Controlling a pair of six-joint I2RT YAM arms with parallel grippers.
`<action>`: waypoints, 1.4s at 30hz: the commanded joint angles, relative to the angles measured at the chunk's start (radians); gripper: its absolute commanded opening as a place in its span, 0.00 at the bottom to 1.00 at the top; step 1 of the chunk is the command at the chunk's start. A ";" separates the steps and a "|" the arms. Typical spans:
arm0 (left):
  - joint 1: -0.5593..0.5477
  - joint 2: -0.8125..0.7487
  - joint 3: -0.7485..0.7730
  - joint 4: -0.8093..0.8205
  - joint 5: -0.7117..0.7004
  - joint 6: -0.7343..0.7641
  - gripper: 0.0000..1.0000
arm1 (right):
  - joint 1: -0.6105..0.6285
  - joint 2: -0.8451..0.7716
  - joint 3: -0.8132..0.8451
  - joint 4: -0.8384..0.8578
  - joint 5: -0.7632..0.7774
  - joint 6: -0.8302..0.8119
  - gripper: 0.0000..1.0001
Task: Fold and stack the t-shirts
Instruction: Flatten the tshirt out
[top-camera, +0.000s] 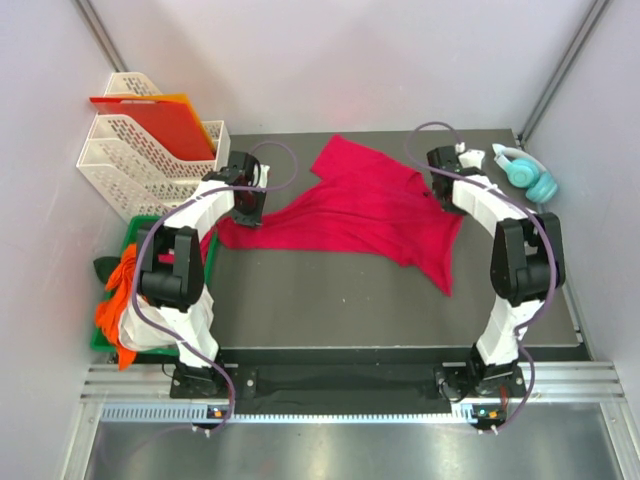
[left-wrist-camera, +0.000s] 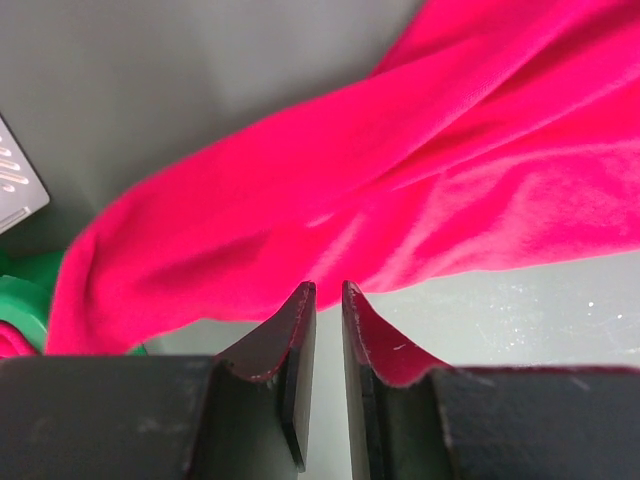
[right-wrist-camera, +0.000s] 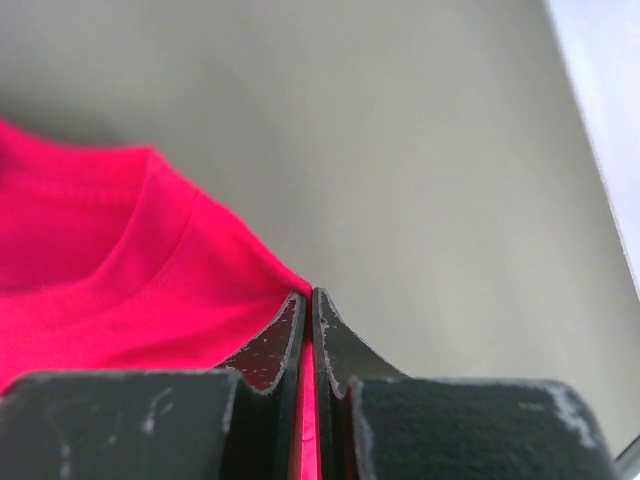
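Observation:
A crimson-red t-shirt (top-camera: 370, 210) lies crumpled and spread across the back half of the dark table (top-camera: 330, 300). My left gripper (top-camera: 248, 208) hangs over its left end. In the left wrist view its jaws (left-wrist-camera: 327, 290) stand a narrow gap apart with bare table showing between them, and the red t-shirt (left-wrist-camera: 400, 190) lies just past the tips. My right gripper (top-camera: 445, 190) is at the shirt's right edge. It (right-wrist-camera: 308, 295) is shut on a fold of the red t-shirt (right-wrist-camera: 100, 270), and red cloth shows between the pads. More t-shirts, orange (top-camera: 120, 285) and white (top-camera: 150, 330), are piled at the left.
The pile sits in a green bin (top-camera: 100, 340) at the table's left edge, by the left arm's base. White stacked file trays (top-camera: 140, 150) holding a red-orange sheet (top-camera: 160, 120) stand at the back left. Teal headphones (top-camera: 530, 175) lie at the back right, close to the right gripper.

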 joint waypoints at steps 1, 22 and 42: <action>-0.002 -0.020 0.028 0.036 -0.023 -0.003 0.22 | -0.079 0.026 0.118 -0.033 0.023 0.060 0.00; -0.013 -0.056 -0.003 0.045 0.006 -0.015 0.23 | 0.034 -0.110 0.113 0.062 -0.040 -0.074 0.84; -0.168 -0.033 -0.094 0.054 0.028 0.042 0.24 | 0.517 -0.188 -0.121 0.033 -0.107 0.105 0.69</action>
